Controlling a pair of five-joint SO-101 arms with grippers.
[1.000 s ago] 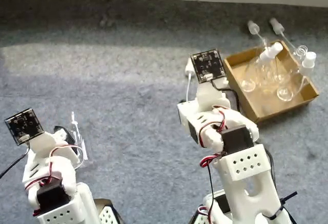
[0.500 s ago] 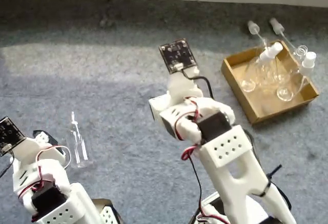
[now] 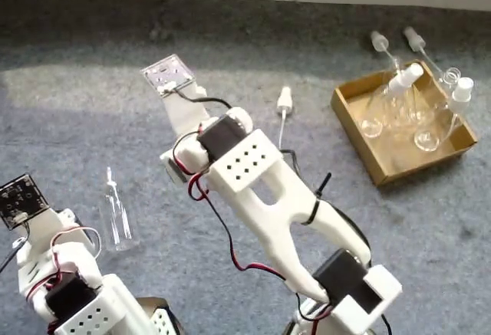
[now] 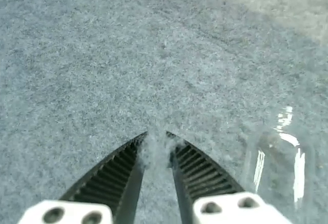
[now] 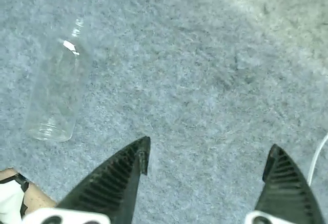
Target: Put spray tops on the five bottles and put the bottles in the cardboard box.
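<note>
Right end effector spread wide; left end effector nearly closed.

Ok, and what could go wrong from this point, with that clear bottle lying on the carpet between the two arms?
1. The clear bottle lies on its side. A push from a pincer may roll it away instead of gripping it.
2. The right pincer, open wide, and the left pincer are both near that bottle, so the arms may hit each other.
3. The loose spray top lies close beside the right arm. A swing of that arm may sweep it aside.
</note>
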